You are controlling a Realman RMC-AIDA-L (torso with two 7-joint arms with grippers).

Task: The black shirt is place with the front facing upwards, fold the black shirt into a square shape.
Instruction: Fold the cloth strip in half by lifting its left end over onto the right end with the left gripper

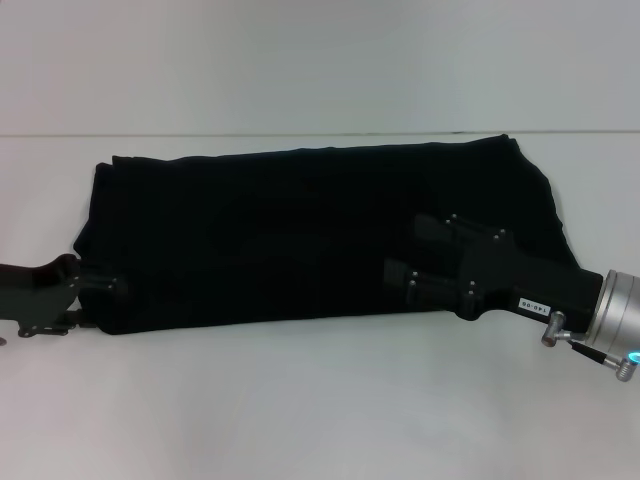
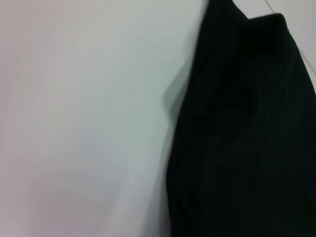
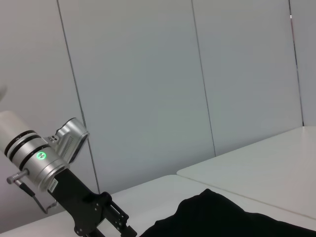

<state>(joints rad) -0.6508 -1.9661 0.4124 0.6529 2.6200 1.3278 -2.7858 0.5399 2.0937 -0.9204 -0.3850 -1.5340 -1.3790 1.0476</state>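
Head view: one black shirt (image 1: 300,235), folded into a long band across the white tabletop (image 1: 320,400), plain black side up, no lettering visible. Two pincers counted. Right pincer (image 1: 412,255) above the shirt's right half, reaching in from the right edge; two fingers (image 1: 432,226) spread apart, open, nothing between them, whether touching the cloth cannot be told. Silver wrist ring with a small lit indicator at the far right. Left pincer (image 1: 118,287) at the shirt's near left corner, against the cloth's edge; fingertips merged with the black fabric, open or closed cannot be told.

Left wrist view: same shirt (image 2: 247,133) filling one side, one folded corner raised slightly, bare tabletop (image 2: 84,118) on the other side; no fingers visible.

Right wrist view: a part of the shirt (image 3: 232,217) on the tabletop (image 3: 266,168), the left pincer (image 3: 129,230) farther off at the cloth's edge, one green light on its silver wrist, grey wall panels (image 3: 148,89) behind.
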